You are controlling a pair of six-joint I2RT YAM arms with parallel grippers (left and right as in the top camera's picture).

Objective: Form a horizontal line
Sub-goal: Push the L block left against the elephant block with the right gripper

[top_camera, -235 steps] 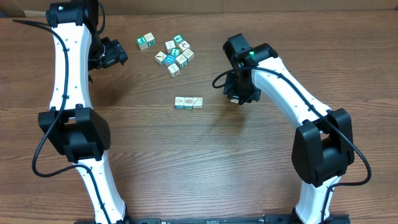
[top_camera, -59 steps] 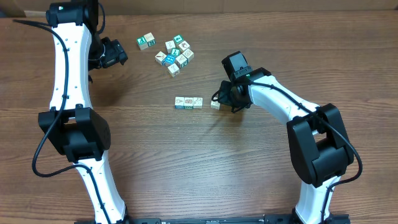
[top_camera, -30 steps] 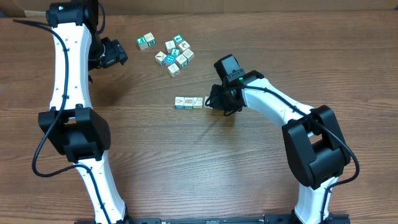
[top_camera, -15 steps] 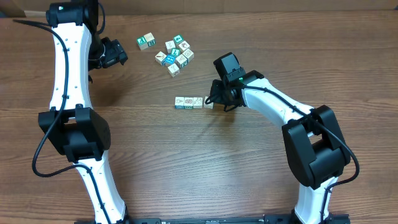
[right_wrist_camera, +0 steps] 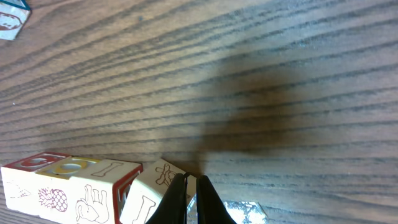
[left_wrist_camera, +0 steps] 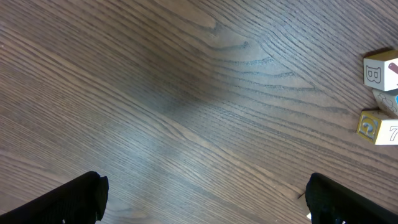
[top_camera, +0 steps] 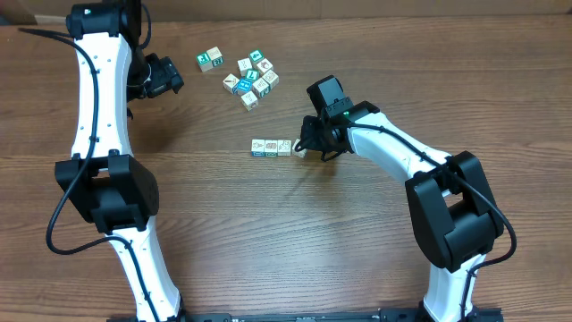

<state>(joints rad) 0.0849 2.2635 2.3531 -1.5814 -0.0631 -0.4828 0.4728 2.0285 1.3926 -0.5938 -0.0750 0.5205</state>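
Cube row, fourth cube seemingly askew

The row has the right claw at one end, bare table toward the bunch.

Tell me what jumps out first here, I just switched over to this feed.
The right gripper, shut, has its tips against a fourth cube that sits slightly askew at the end of the three-cube row in mid-table. Farther back lies a loose bunch of cubes, with the open left gripper hovering off to its side.
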